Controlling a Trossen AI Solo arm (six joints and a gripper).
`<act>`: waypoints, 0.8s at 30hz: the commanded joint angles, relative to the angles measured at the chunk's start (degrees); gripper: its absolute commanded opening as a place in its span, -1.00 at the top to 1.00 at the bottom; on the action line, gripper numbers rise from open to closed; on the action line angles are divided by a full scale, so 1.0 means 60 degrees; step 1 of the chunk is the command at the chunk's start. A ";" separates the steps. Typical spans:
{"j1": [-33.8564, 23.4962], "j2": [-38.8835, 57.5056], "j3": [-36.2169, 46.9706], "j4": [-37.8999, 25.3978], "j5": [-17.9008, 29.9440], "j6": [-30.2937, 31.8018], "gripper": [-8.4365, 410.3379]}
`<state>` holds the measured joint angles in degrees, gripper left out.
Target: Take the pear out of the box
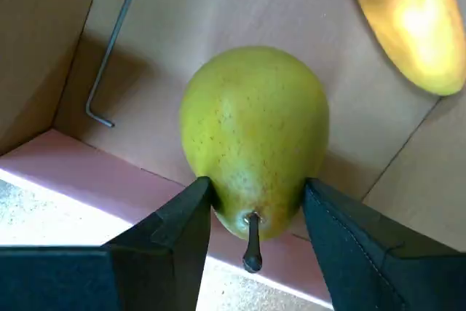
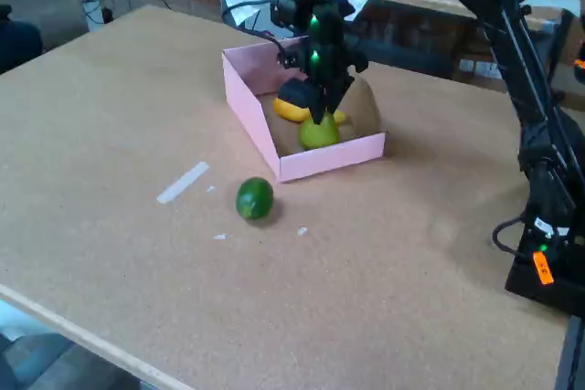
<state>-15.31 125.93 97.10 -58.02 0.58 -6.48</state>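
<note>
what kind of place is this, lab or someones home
Most likely a robotics lab or workshop: a black robot arm clamped beside a bare brown worktable, cables behind, and a pink box of fruit as test props.

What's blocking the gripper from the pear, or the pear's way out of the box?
Nothing visible. The gripper already brackets the pear at its stem end. The banana and hex key lie off to the sides. Only the box's low pink wall needs clearing; it is open above.

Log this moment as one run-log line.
stage: grasping | gripper: shut on pear, near stem | pear: in box | banana: in box | lime: on table, outside box
</note>
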 commanded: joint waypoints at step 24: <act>0.0011 -0.1191 0.0033 -0.0871 0.0229 0.0047 0.56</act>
<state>-15.29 119.96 97.23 -61.95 1.50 -6.26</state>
